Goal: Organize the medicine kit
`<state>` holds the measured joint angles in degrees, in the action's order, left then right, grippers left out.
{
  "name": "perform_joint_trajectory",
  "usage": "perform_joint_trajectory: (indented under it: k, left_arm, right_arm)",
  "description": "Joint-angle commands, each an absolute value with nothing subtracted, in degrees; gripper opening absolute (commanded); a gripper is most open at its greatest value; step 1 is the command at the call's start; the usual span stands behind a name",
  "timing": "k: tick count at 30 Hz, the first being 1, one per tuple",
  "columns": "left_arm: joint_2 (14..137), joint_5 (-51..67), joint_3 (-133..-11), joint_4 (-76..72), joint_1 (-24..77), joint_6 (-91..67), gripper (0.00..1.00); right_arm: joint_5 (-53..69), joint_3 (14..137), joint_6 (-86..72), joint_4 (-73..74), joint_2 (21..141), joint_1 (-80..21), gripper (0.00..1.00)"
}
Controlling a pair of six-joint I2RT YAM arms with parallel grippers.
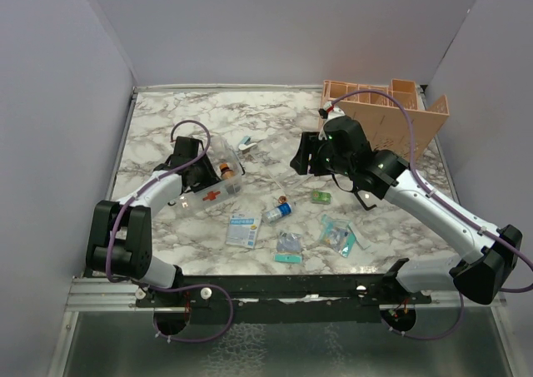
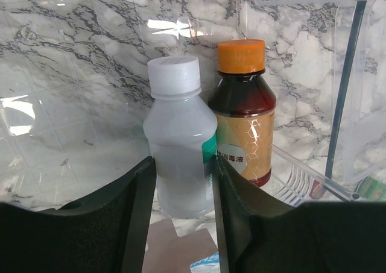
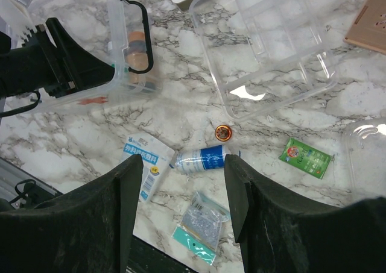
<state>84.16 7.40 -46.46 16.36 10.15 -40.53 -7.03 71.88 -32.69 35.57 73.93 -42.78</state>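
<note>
**L claw at white bottle in med kit; R claw open over loose items**

Medicine kit (image 1: 218,195) sits on the marble surface (image 1: 166,119), left of centre, red cross facing the near edge, black handle on the side twd centre. It is well apart from the peach organizer (image 1: 391,115) at the back right corner.

L claw (image 2: 184,161) is at the kit. Its fingers flank the lower body of a white-capped bottle (image 2: 180,122), v. close on both sides. Can't tell if they press on it or just stand beside it. The bottle is upright, and touching or just beside it on the right is a brown bottle w/ orange cap (image 2: 242,128), also upright. Both stand inside the kit's clear walls.

R claw (image 3: 182,158) hangs above mid-surface, jaws apart, nothing btwn them. Below it:
- a small blue-label bottle (image 3: 202,160) on its side
- a small round orange item (image 3: 223,131) just beside it
- a blue/white sachet (image 3: 145,164) to its left
- a green packet (image 3: 306,158) to the right
- a clear bag (image 3: 205,222) nearer the edge

A clear compartment tray (image 3: 265,50) lies flat btwn kit and organizer.
</note>
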Motion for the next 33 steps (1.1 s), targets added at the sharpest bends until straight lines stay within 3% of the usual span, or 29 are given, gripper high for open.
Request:
perform_joint_trajectory:
  k: [1,4,8,18,26,29,32,33]
  left_arm:
    - [84.9,10.2,-48.6,18.0,10.6,-38.3,0.46]
    - [84.7,9.5,-51.5,20.2,10.6,-36.4,0.58]
    - [83.2,7.6,-54.9,22.7,10.6,-34.3,0.64]
    - [75.0,8.2,-67.0,28.0,10.6,-23.3,0.68]
    - [67.1,12.0,-74.3,25.0,10.6,-15.4,0.71]
    - [64.2,10.3,-75.3,24.8,10.6,-11.6,0.78]
    - [61.7,9.9,-75.8,24.8,10.6,-9.3,0.97]
    - [60.9,10.1,-75.6,24.9,10.6,-9.0,0.99]
  right_arm:
    - [-8.5,72.0,-31.9,35.1,73.9,-42.7,0.56]
    - [-8.9,72.1,-31.8,35.1,74.2,-42.7,0.56]
    - [-10.5,72.4,-31.8,35.5,74.6,-42.7,0.56]
    - [-13.6,71.7,-33.5,36.3,77.6,-42.3,0.57]
    - [-6.1,67.1,-36.7,31.4,80.3,-42.2,0.57]
    - [0.9,64.3,-36.0,26.6,81.3,-42.2,0.57]
    - [6.5,62.4,-34.7,22.8,83.7,-42.3,0.57]
    - [7.8,62.3,-34.6,22.5,84.8,-42.3,0.57]
